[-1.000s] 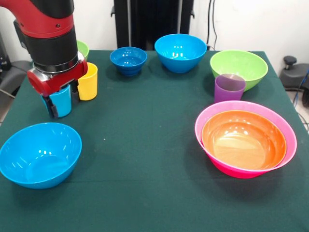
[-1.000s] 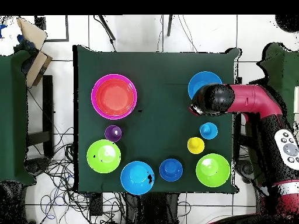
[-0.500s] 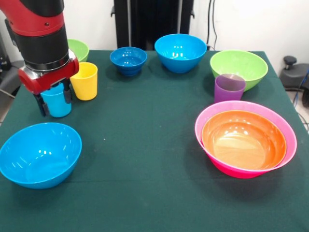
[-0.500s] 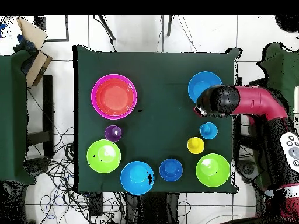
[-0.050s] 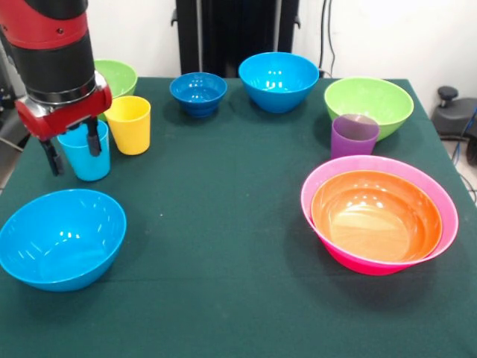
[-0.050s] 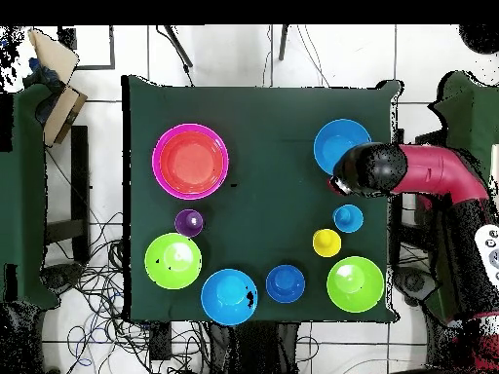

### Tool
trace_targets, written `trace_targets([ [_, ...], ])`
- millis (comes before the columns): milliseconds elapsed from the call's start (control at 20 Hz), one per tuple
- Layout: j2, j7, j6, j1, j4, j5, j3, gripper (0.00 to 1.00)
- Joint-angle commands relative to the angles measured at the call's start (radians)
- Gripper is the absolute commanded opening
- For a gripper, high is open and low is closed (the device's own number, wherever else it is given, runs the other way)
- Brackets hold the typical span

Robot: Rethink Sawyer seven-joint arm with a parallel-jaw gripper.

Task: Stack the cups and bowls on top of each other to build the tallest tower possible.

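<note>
At upper left of the front view, the red-and-black gripper [image 5: 71, 149] stands spread near the smooth light-blue plastic cup [image 5: 86, 151], empty, across the table from the glossy pink bowl [image 5: 444, 195], lower right.

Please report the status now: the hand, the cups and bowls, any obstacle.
Hand open, clear of light blue cup. Tower so far: orange bowl in pink bowl. Yellow cup close beside.

red arm [image 5: 46, 30] with black wrist band, silver ring, dark claw [image 5: 72, 149]
</note>
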Motion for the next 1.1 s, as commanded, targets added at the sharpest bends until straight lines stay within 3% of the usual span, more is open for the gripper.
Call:
trace_targets([
  [50, -0.038, -0.256, 0.042, -0.026, 0.07, -0.057, -0.012, 1.0],
  [550, -0.048, -0.23, -0.022, -0.073, 0.152, -0.086, -0.01, 1.0],
  [1100, -0.009, -0.174, -0.091, -0.069, 0.165, -0.116, 0.0, 1.0],
])
